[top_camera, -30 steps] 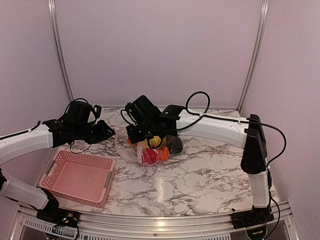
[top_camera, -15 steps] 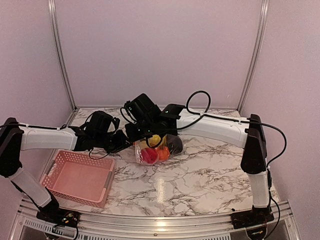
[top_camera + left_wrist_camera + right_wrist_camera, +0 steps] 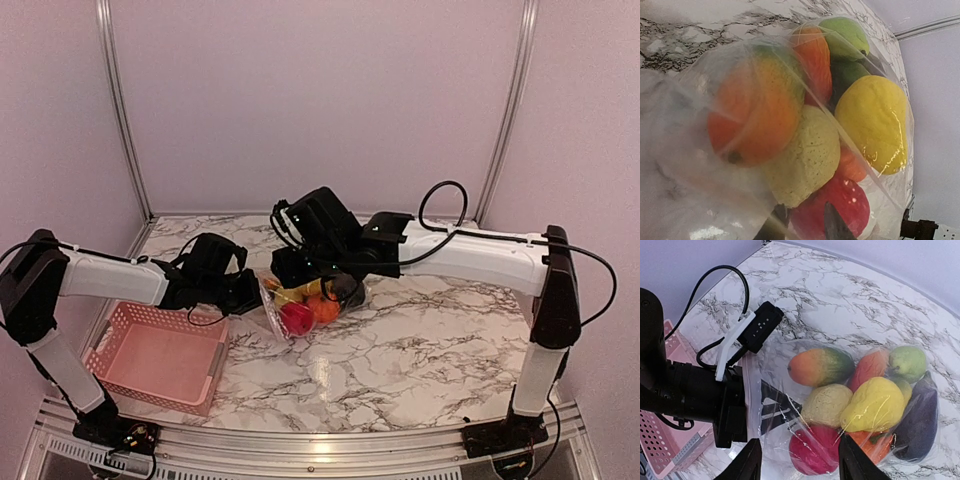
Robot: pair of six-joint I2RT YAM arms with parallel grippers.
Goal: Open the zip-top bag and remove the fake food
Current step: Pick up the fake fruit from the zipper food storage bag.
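Observation:
The clear zip-top bag (image 3: 312, 300) lies on the marble table, full of fake food: a red apple (image 3: 815, 450), a yellow pear (image 3: 872, 405), an orange-green mango (image 3: 820, 366) and a dark eggplant (image 3: 917, 422). My right gripper (image 3: 800, 439) hovers just over the bag, half open with nothing between its fingers. My left gripper (image 3: 250, 292) has come in at the bag's left end. Its fingers (image 3: 777, 410) lie under the loose plastic there, a little apart. In the left wrist view the left gripper (image 3: 801, 207) points at the apple (image 3: 845, 210) through the film.
A pink mesh basket (image 3: 165, 315) sits at the near left, right beside the left arm. The right arm stretches across the back of the table above the bag. Walls with metal rails close in the back and sides.
The right gripper has opened and let go of the bag, and that arm has shifted right. The left arm has swung right from above the basket to the bag's left end.

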